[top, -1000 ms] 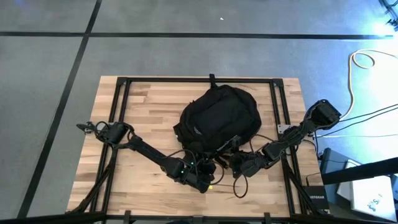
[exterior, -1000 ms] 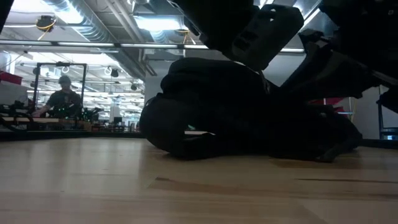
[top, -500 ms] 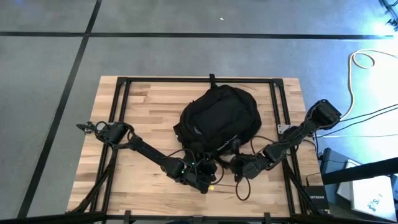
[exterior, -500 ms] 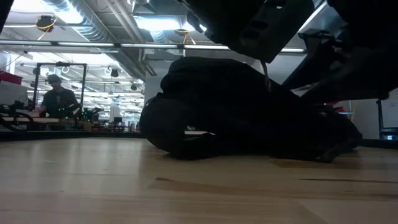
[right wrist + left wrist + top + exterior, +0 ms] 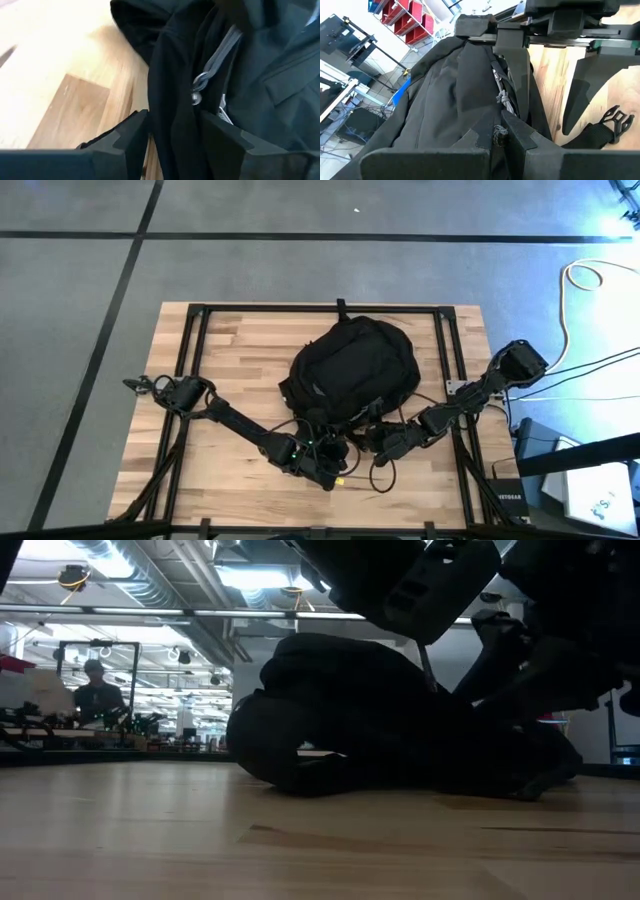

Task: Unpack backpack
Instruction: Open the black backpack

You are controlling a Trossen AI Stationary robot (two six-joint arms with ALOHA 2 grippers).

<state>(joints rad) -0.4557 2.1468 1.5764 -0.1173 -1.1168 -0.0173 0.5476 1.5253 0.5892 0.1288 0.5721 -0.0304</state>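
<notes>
Overhead view evenly lit, w/ bluish glare at top right corner. Low view strongly backlit by ceiling strip lights (image 5: pixel 250 575); backpack (image 5: pixel 380 720) nearly a silhouette, near table (image 5: pixel 200 840) soft and out of focus. Right wrist pic blurred, wood washed out.

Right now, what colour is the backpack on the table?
Black all over; the backpack shows best in the high view, against the light wooden table.
</notes>
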